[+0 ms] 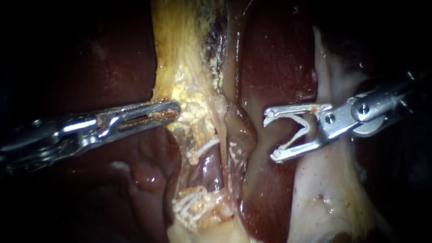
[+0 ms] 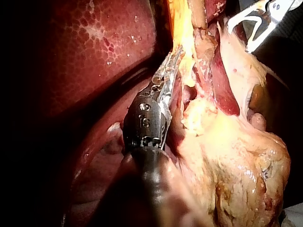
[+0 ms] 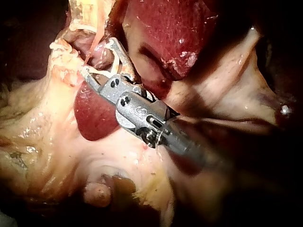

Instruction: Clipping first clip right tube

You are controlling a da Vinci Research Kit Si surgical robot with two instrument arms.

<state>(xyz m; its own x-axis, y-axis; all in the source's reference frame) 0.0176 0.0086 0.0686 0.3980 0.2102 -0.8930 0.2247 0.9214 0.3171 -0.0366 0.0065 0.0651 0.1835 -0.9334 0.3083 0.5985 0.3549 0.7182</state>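
Gripping fat [image 1: 180, 72] at its edge, held left instrument [image 1: 173, 109] level from the left, jaws clenched on that yellow tissue from two sides. Showed the same in left wrist view: jaws laid together along the yellow strip, with liver [image 1: 279, 58] beside the shaft.

Held right instrument [image 1: 270, 137] from the right, jaws spread wide yet grasping an open white clip [image 1: 307, 122], one arm of it lying against each jaw. Hung over dark red liver, with pale tissue [image 1: 324, 189] under the shaft.

Found right tube [image 1: 231, 150] in the middle of endoscope view, a brownish strand running down beside a purple window [image 1: 209, 168] and just right of a thin white strand [image 1: 204, 146]. Lay between the two instruments, nearer the left one's tip.

Saw a gap in endoscope view between clip tips and tube: near, but neither touching nor around it. Could not tell from right wrist view whether the pink tissue ahead of the jaws lay between the clip's arms or behind them.
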